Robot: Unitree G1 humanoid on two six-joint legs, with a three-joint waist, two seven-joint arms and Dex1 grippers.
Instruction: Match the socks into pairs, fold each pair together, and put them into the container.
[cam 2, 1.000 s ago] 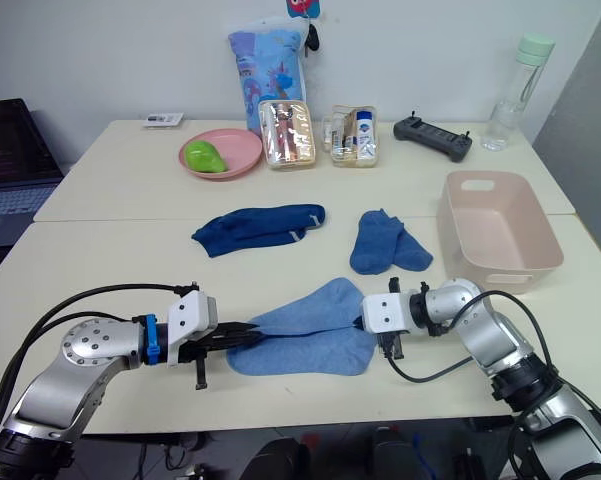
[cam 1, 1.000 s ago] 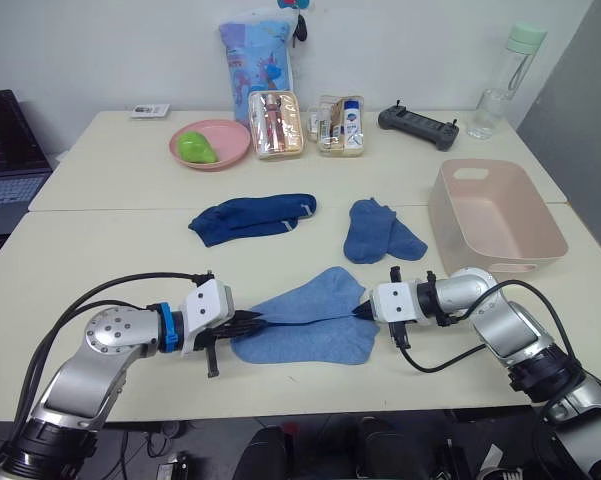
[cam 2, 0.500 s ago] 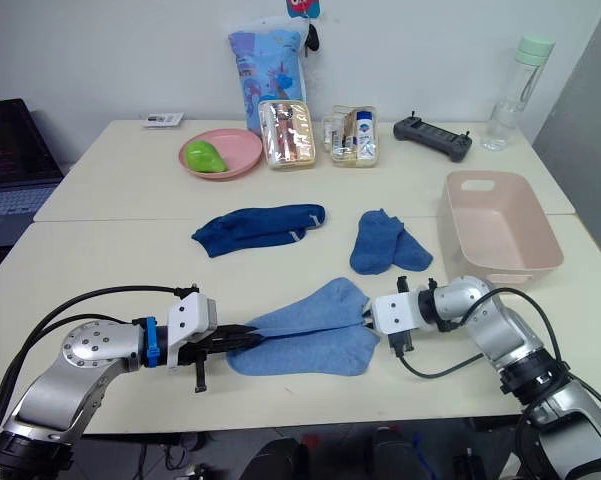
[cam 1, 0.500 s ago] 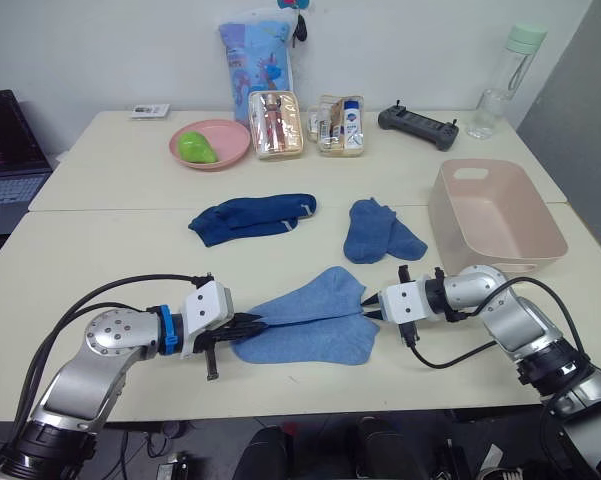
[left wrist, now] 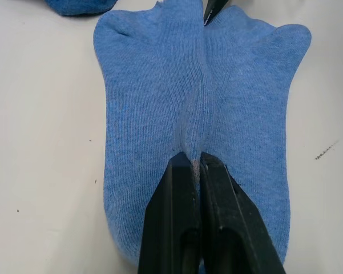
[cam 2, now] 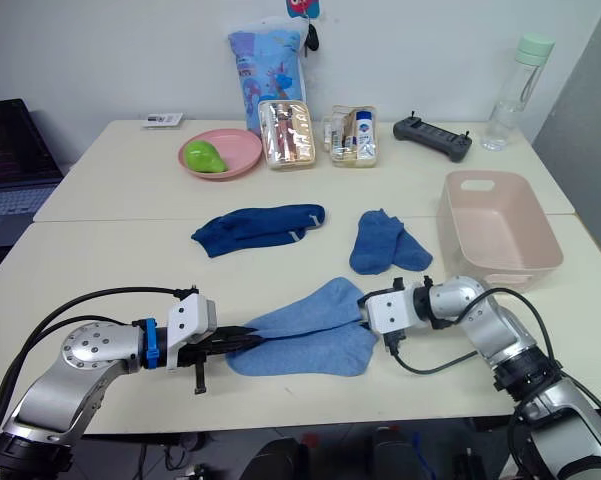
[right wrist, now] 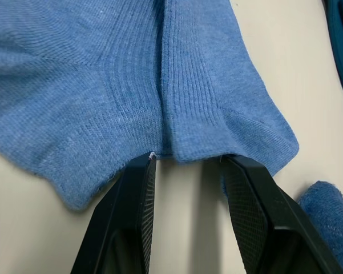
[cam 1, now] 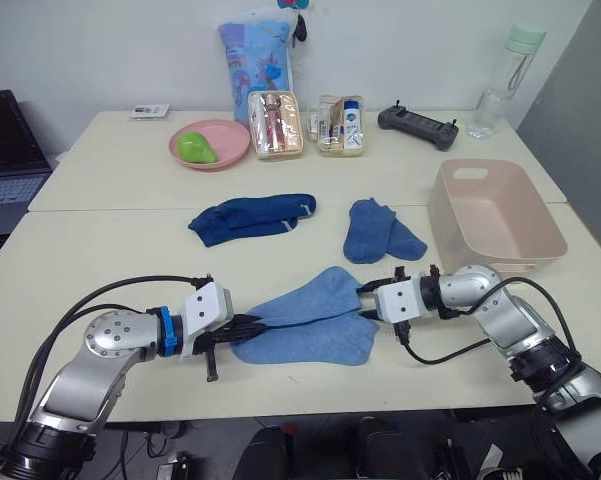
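— Two grippers, one pair of socks between them?

— Yes. The left gripper (left wrist: 191, 162) has its fingers pressed together on a ridge of cloth where the two light blue socks (cam 1: 305, 325) meet, low and centre in the head view. The right gripper (right wrist: 185, 162) stands spread apart at the opposite end, its tips against the sock edges with bare table between them.

— What does each wrist view add?

— The left one shows a dark fingertip of the other gripper poking in at the far end of the seam. The right one shows a corner of another blue sock beside its finger.

— Room to move?

— Bare table (cam 1: 100, 250) runs left of the pair and along the front edge. The medium blue socks (cam 1: 380, 232) and navy socks (cam 1: 250, 217) lie mid-frame, apart from the light pair. The pink container (cam 1: 495, 215) sits at right, near the right arm.
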